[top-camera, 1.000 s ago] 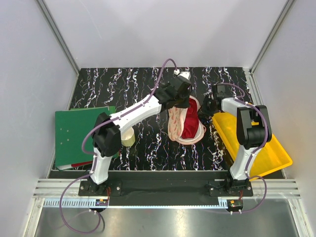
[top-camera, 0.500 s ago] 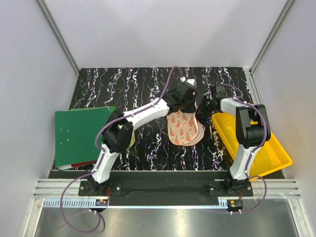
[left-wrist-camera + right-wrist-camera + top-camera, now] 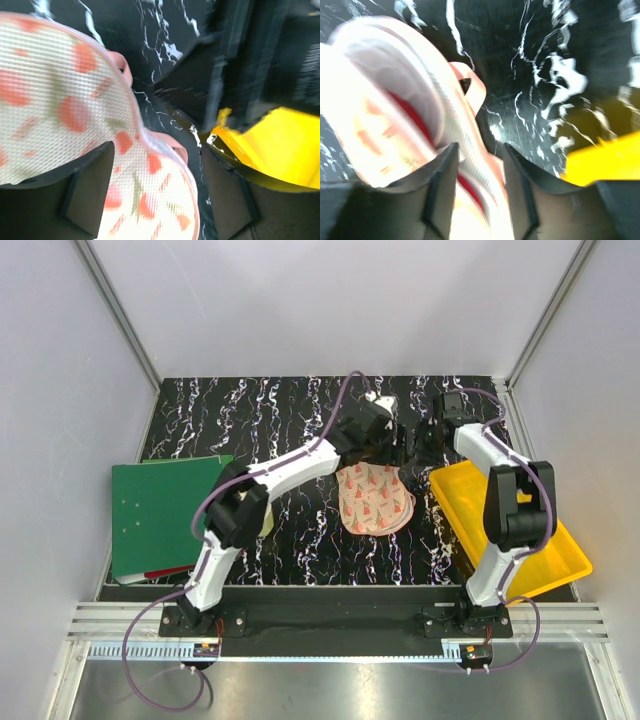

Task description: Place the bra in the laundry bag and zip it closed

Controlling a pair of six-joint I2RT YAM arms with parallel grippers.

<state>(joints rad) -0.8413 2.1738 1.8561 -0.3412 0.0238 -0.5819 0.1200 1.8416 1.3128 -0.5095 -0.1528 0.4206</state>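
**Bag [image 3: 375, 502] now folded shut over bra [image 3: 410, 114]; zip not done yet.**

Vs 1 s ago: the bag gaped w/ red showing, now it lies flat, patterned side up, mid-right on the table [image 3: 230, 420]. Bra is inside, only a red sliver shows at the rim in the right wrist view. Loading looks done, zipping is what's left. Left gripper [image 3: 393, 448] is at the bag's far edge, fingers spread wide, nothing held. Right gripper [image 3: 418, 443] is still at the far edge too, just right of the left one. Its fingers are fairly close w/ the pink rim btwn them, too blurred to tell if they're pinching it. Both heads are v. near each other, so there's a crowding risk at the zip end. Yellow tray [image 3: 560, 555] sits just beside the bag on the right and limits the right arm's room. Green folder [image 3: 165, 515] is far left, well apart, no issue.
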